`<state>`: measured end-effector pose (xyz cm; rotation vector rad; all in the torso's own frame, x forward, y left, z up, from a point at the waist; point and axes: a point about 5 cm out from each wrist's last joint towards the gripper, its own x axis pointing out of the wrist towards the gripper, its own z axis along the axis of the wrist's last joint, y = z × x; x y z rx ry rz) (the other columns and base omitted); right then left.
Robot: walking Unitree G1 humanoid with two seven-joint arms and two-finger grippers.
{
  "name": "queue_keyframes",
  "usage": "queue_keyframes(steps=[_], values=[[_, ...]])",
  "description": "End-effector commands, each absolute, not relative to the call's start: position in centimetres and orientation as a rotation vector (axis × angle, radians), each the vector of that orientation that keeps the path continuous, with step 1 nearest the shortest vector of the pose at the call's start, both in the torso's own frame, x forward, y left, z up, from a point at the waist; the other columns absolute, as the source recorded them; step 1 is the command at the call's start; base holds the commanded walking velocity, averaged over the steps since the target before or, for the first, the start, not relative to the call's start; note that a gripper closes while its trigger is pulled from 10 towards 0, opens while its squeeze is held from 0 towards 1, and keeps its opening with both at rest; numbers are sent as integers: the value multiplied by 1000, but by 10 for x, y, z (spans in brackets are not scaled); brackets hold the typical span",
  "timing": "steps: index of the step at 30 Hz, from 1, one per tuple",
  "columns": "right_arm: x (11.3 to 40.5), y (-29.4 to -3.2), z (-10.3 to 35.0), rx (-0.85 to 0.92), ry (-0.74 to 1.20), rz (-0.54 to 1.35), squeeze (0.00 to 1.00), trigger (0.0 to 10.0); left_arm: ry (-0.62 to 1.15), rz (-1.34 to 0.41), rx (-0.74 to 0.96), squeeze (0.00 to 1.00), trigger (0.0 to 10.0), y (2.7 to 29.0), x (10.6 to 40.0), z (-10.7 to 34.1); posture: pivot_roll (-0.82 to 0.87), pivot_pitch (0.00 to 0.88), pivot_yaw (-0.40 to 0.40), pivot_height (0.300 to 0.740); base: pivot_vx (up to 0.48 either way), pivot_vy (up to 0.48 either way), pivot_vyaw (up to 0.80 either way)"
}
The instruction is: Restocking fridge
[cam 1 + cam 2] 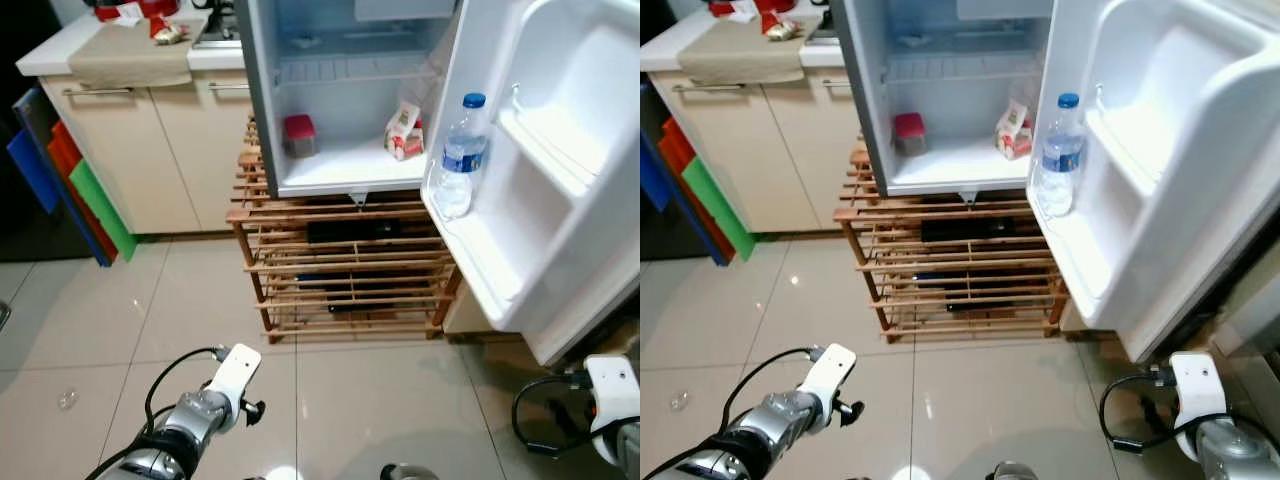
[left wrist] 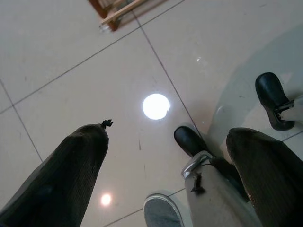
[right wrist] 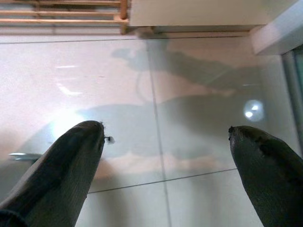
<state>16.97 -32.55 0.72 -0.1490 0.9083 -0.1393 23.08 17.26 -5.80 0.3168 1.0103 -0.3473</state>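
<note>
A small fridge (image 1: 262, 120) stands open on a wooden rack (image 1: 340, 265). On its floor sit a red container (image 1: 299, 135) and a white and red carton (image 1: 404, 131). A water bottle (image 1: 461, 157) with a blue cap stands in the shelf of the open door (image 1: 560, 180). Both arms hang low over the tiled floor. My left gripper (image 2: 165, 137) is open, nothing between its fingers. My right gripper (image 3: 165, 137) is open too, over bare tile.
A kitchen counter (image 1: 120, 50) with a cloth and red items stands back left, beige cabinets (image 1: 140, 150) below. Coloured boards (image 1: 70, 180) lean against the cabinet's left side. The open door juts out on the right. Dark bottles (image 1: 345, 230) lie in the rack.
</note>
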Motion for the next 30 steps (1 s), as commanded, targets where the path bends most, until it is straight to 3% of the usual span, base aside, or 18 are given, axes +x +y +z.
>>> queue_keyframes(steps=[1,9,13,15,17,21,24,26,30], values=[[172,-310,7,-109,879,-30,0,10000,999,-340,329,0,10000,175,235,-55,-164,0,66,740,0,0,0],[158,-299,-7,-88,934,103,0,10000,996,-341,326,0,10000,174,235,-56,-167,0,59,740,0,0,0],[129,-306,-26,-109,1036,117,0,10000,995,-340,322,0,10000,172,235,-56,-169,0,57,740,0,0,0],[120,-329,-32,-144,1079,-62,0,10000,991,-339,318,0,10000,172,235,-56,-169,0,58,740,0,0,0],[118,-336,-33,-150,1084,-120,0,10000,988,-338,317,0,10000,172,235,-56,-169,0,58,740,0,0,0],[133,-371,-13,-188,930,-433,0,10000,853,-327,238,0,10000,162,251,-45,-172,0,59,740,0,0,0],[135,-374,-11,-187,907,-459,0,10000,779,-332,189,0,10000,156,260,-36,-169,0,57,740,0,0,0],[138,-375,-13,-199,890,-454,0,10000,615,-332,141,0,10000,150,282,-14,-164,0,52,740,0,-422,0],[135,-371,-20,-194,932,-423,0,10000,575,-375,145,0,10000,143,286,-8,-162,0,49,740,0,-465,0]])
